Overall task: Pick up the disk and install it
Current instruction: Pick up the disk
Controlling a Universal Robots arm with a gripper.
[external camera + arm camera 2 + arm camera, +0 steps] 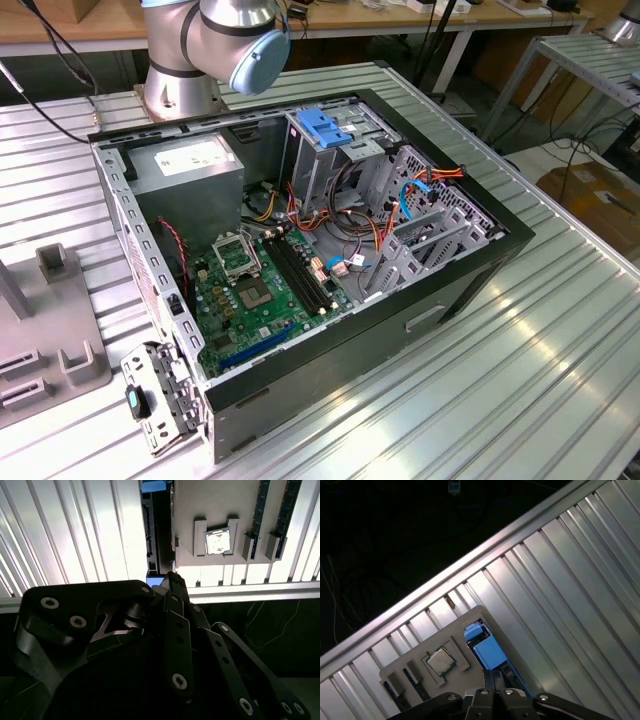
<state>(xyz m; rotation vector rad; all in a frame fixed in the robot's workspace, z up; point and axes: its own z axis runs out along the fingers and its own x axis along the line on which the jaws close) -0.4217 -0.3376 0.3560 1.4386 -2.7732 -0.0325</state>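
Observation:
The disk (487, 652) stands on edge in a slot at the side of a grey parts fixture (470, 617), with its blue plastic rail showing. In the second wrist view the disk (155, 530) is a dark narrow body with blue at both ends. My black gripper (172, 580) hangs just over the disk's near end, and in the first wrist view the gripper (493, 676) has its two fingers pressed together with nothing visible between them. I cannot tell whether the tips touch the disk.
The fixture (225, 500) also carries a processor chip (218, 541) and memory sticks (260, 510). In the exterior view an open computer case (480, 270) lies on the ribbed metal table, with a drive cage with a blue latch (325, 130) and a grey power supply (190, 165). The arm's base (180, 85) stands behind it.

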